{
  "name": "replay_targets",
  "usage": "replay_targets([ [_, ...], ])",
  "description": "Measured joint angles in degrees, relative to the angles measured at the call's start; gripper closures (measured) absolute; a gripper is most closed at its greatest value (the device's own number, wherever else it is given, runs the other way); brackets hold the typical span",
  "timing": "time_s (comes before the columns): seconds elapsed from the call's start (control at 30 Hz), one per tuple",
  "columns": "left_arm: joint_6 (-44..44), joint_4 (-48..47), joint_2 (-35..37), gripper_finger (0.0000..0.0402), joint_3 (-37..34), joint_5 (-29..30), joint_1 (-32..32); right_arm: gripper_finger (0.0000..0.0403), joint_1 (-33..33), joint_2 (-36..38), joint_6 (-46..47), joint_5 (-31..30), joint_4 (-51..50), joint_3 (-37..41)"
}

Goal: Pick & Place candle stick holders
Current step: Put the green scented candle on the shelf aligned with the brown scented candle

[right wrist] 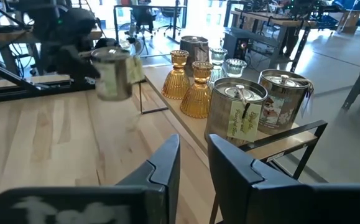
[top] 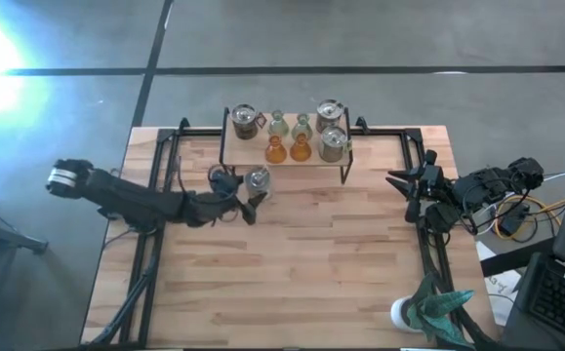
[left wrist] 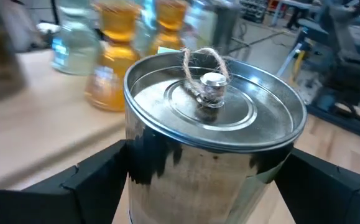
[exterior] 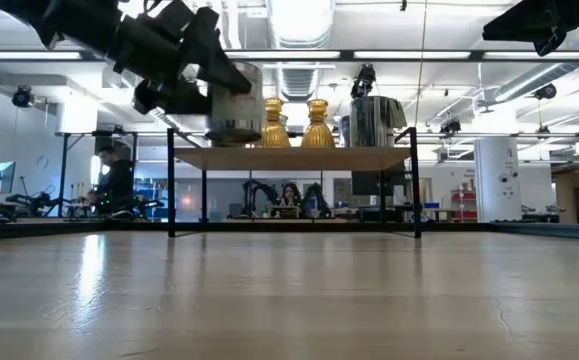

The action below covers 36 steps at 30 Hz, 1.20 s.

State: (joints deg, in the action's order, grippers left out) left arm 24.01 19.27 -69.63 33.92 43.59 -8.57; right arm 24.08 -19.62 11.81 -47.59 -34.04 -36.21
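A dark-framed wooden rack [top: 248,156] stands at the table's far middle. On it are three silvery lidded jar holders [top: 244,119] [top: 330,112] [top: 333,143], two pale green holders [top: 278,123] and two amber holders [top: 275,149]. Near the rack's left front corner, my left gripper [top: 248,191] is shut on another silvery jar holder [top: 258,179], seen close in the left wrist view [left wrist: 211,112]. My right gripper [top: 404,185] waits partly open at the table's right edge, with nothing in it [right wrist: 192,155]. My left gripper pinches the jar's side wall [left wrist: 198,180], just below the lid's rim, between its two fingers [left wrist: 99,174], one on either side. The fingers come about level from the table's left. The jar is upright and lifted clear of the table [exterior: 234,105], at about the height of the rack's top.
A white pot with a teal plant [top: 411,314] stands at the table's near right corner. The wooden tabletop [top: 292,263] lies bare between rack and near edge. Cables and equipment [top: 516,219] sit beyond the right edge. People sit at desks in the room behind [exterior: 114,180].
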Motion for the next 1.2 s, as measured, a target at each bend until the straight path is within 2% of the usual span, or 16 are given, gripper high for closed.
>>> replay_targets([
  [0.17, -2.1, -2.6, 5.4, 0.0041, -0.3, -1.6, 4.6, 0.0317, 0.0, 0.0, 0.0, 0.0, 0.0, 0.0],
  [0.37, -8.1, -4.1, 8.7, 0.0041, -0.5, -8.3, 12.1, 0.0310, 0.0, 0.0, 0.0, 0.0, 0.0, 0.0],
  [0.53, -9.4, -4.5, 9.2, 0.0041, -0.5, -13.1, 17.4, 0.0312, 0.0, 0.0, 0.0, 0.0, 0.0, 0.0],
  [0.93, -12.2, -4.9, 9.2, 0.0041, -0.5, -14.7, 23.9, 0.0335, 0.0, 0.0, 0.0, 0.0, 0.0, 0.0],
  [1.2, -12.1, -4.2, 7.4, 0.0041, -0.5, -18.8, 28.3, 0.0332, 0.0, 0.0, 0.0, 0.0, 0.0, 0.0],
])
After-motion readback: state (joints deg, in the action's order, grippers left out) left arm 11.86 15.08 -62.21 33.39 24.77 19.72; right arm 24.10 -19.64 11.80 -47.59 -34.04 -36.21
